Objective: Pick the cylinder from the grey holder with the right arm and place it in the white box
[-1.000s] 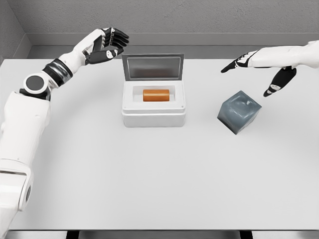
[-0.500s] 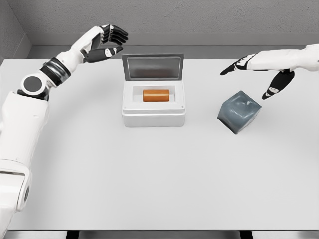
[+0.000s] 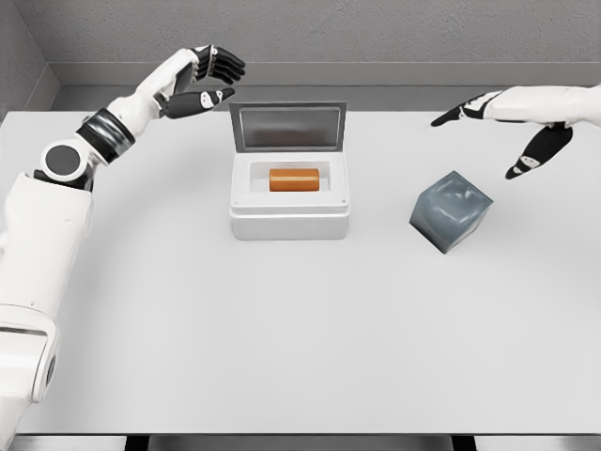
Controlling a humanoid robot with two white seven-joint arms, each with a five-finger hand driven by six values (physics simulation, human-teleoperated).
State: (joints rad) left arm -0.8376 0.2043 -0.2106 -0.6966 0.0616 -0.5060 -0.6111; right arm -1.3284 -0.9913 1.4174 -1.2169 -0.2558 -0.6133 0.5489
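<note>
An orange cylinder [image 3: 294, 179] lies on its side inside the white box [image 3: 289, 222], whose lid [image 3: 287, 127] stands up at the back. The grey holder [image 3: 451, 210] sits tilted on the table to the right of the box, with nothing in it. My right hand [image 3: 498, 132] hovers above and behind the holder, fingers spread and holding nothing. My left hand [image 3: 208, 80] is raised near the back wall, left of the box lid, its fingers loosely apart and holding nothing.
The white table [image 3: 282, 338] stretches from the back wall to the front edge. A grey wall runs behind it, and the left arm [image 3: 56, 188] fills the left side of the view.
The right hand has drawn back to the right and slightly up, away from the holder. The left hand has risen a little toward the wall. Cylinder, box and holder have not moved.
</note>
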